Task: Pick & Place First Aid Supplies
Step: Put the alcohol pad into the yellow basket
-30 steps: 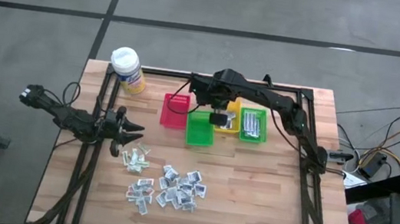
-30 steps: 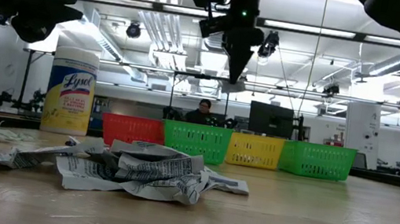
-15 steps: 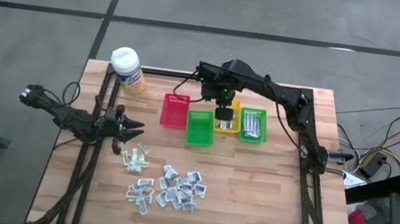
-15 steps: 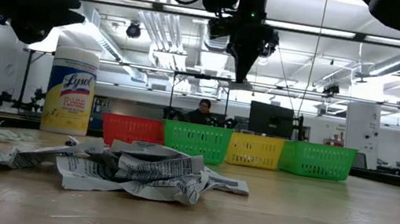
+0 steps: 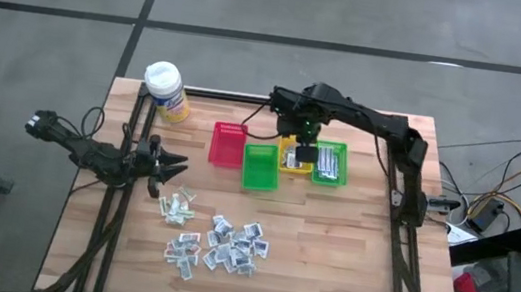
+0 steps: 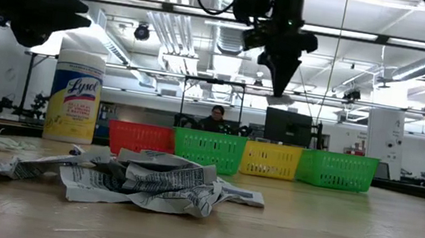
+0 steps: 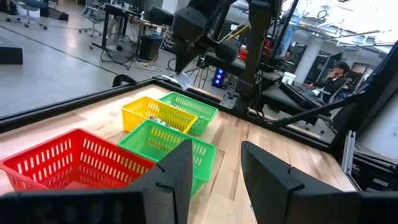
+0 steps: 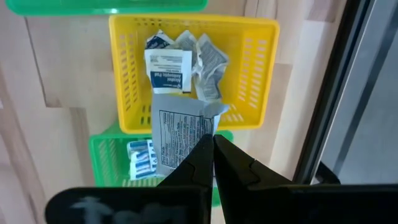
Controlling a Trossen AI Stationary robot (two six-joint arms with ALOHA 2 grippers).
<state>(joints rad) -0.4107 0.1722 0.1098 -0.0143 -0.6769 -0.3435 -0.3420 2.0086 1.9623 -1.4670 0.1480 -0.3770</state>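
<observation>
Right gripper (image 5: 305, 155) hangs above the bins at the tabletop's (image 5: 348, 248) far side, over the yellow bin (image 5: 289, 156) next to the green bin (image 5: 329, 164) on its right. Its fingers (image 8: 200, 163) are pinched fully together on one packet (image 8: 180, 134), white with small black print too fine to read; the packet hangs clear of the bins. In the low view the same packet (image 6: 279, 100) shows as a pale scrap at the fingertip, high above the bin row.

Yellow bin (image 8: 193, 74) already holds a few packets (image 8: 168, 62); one is white with a blue label that reads "Alcohol Antiseptic Pad". The green bin beside it (image 8: 121, 168) holds white strips with blue stripes (image 8: 142, 158).

Bins in the high view, left to right: red bin (image 5: 227, 145), nearer green bin (image 5: 260, 167), yellow, far green.

Left gripper (image 5: 175, 165) waits raised at the tabletop's left side, just beyond the packet pile (image 5: 218, 241), fingers (image 7: 171, 174) partly apart, holding nothing.

The pile lies loose on the near middle of the tabletop: crinkled white wrappers with black print, plus a few greenish ones (image 5: 174, 205) near the left gripper. Low view shows the pile (image 6: 144, 181) in the foreground, print unreadable.

Yellow wipes canister (image 6: 74, 97) with white cap stands at the far left corner; label reads "Lysol".

A person (image 6: 214, 119) sits in the room behind the bins.
</observation>
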